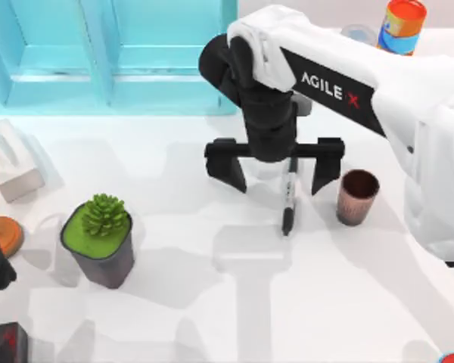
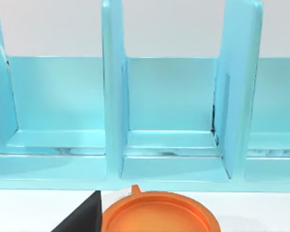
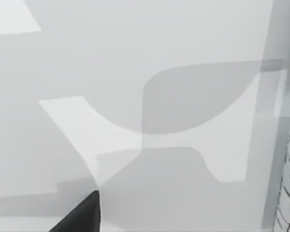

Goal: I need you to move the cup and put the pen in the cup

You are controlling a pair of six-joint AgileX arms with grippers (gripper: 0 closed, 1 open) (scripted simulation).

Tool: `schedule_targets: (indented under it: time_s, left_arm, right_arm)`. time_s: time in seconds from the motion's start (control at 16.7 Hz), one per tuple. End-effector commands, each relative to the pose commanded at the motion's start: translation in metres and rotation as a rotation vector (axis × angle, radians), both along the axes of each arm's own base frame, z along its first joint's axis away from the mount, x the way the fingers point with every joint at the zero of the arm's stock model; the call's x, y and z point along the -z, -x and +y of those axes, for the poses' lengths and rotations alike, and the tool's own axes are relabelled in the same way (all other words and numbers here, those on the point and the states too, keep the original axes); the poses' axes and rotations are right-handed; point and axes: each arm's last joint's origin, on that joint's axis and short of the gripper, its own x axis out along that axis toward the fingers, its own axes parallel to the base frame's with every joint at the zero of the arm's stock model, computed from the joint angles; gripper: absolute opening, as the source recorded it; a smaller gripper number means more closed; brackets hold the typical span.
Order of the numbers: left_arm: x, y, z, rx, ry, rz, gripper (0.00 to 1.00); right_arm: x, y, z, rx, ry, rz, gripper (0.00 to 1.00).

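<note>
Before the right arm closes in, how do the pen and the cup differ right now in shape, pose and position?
The pen is slim and black with a pale middle band; the cup is a squat copper-brown tumbler with a dark inside. The pen lies flat on the table; the cup stands upright. The pen sits between the open fingers of the right gripper; the cup stands just outside them, toward the table's right. Both rest on the table, apart.

Right arm (image 1: 363,91): white shell casing, black band lettered "AGILE" in white with a red "X". Black wrist housing and black two-finger right gripper (image 1: 278,175) are noted.
</note>
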Motion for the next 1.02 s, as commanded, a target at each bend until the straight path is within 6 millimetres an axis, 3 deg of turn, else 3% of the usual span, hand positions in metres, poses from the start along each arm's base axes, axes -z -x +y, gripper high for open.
schedule_targets:
  time_s: [0.42,0.84,1.02]
  left_arm:
    - [0.000,0.000,0.000,0.000,0.000,0.000,1.00]
    - [0.000,0.000,0.000,0.000,0.000,0.000,1.00]
    - [0.000,0.000,0.000,0.000,0.000,0.000,1.00]
  right_arm:
    - [0.017,0.005,-0.012,0.000,0.000,0.000,1.00]
    - [0.020,0.005,-0.014,0.000,0.000,0.000,1.00]
    - [0.020,0.005,-0.014,0.000,0.000,0.000,0.77]
